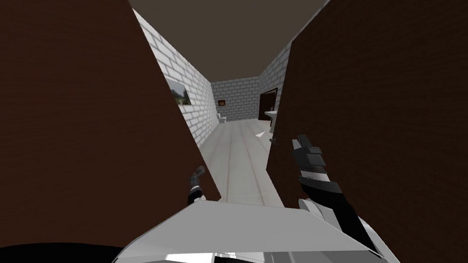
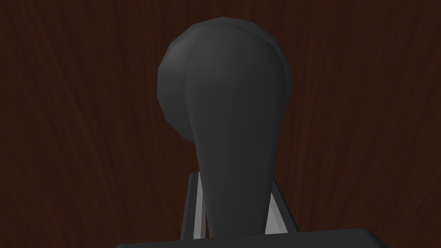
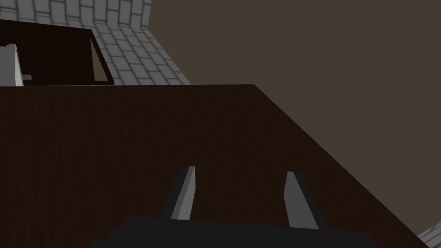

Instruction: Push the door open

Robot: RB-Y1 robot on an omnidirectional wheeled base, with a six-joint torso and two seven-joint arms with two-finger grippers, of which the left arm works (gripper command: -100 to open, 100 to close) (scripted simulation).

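In the head view the left gripper (image 1: 195, 192) sits at about 7 o'clock from the middle. Its fingers are clamped on the dark handle (image 1: 199, 172), which lies just at its 12 o'clock. The left wrist view shows the same hold. The left gripper's (image 2: 234, 181) two fingers (image 2: 196, 206) press the sides of the handle's (image 2: 228, 107) lever, and the round base beyond it sits against dark brown wood.

That handle is at the free edge of the door (image 1: 57, 115), a dark brown leaf filling the 9 o'clock side. The right gripper (image 1: 302, 144) is at about 4 o'clock, in front of a second brown panel (image 1: 401, 89) that fills the 3 o'clock side. In its wrist view the right gripper's (image 3: 240, 170) fingers stand apart with nothing between them, aimed at that panel (image 3: 129, 142).

Between the two brown leaves a pale floor (image 1: 242, 159) runs toward 12 o'clock between grey brick walls. A framed picture (image 1: 181, 95) hangs on the 11 o'clock wall. Farther on are a white toilet (image 1: 221, 118) and a sink (image 1: 271, 113).
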